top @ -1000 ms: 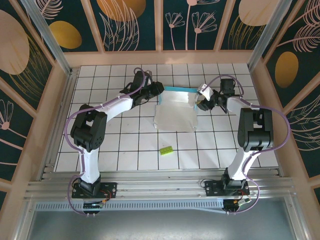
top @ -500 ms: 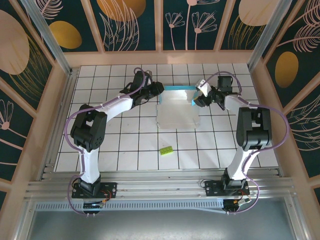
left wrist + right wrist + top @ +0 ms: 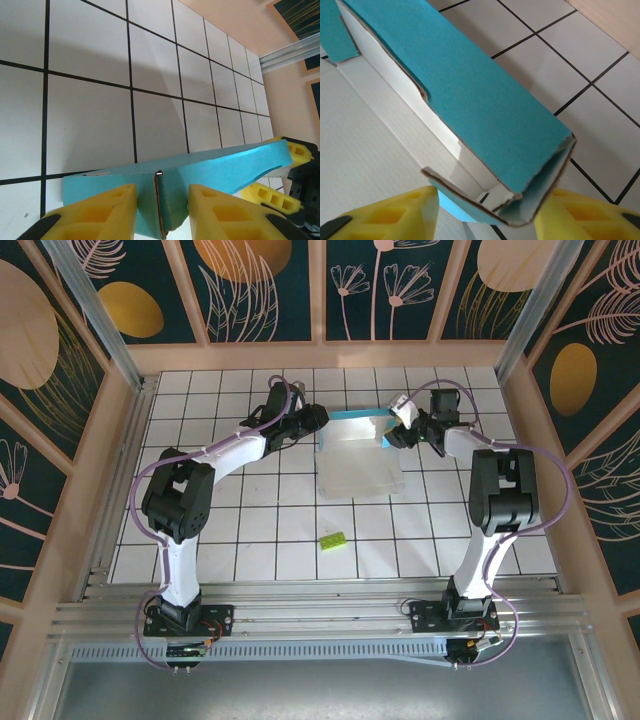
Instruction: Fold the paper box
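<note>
Box location: the box [image 3: 358,468] lies on the far middle of the table [image 3: 250,530], between the two grippers, pale side up.
Left gripper: the left gripper [image 3: 318,421] is at the left end of the box's far wall. In the left wrist view the teal panel fills the gap between its fingers [image 3: 100,212], so we judge it clamped on that wall.
Right gripper: the right gripper [image 3: 388,436] is at the right end of the same wall. In the right wrist view the wall's open end sits between its fingers [image 3: 395,212] but they are still part open, so we judge it not yet gripping there.
Done so far: the far wall is raised and turned over, teal side out. The right wrist view shows it as a hollow fold with a white inner face and a small end tab tucked at the corner.
Not yet done: in the top view the main panel lies flat, and we see no raised wall on its near edge. The side walls are too small in that view to judge.
Progress estimate: we judge the task early, with one wall formed and the other walls and the closing folds left.
Other item: a small green block [image 3: 332,538] lies nearer the arm bases, well apart from the box, and takes no part.
</note>
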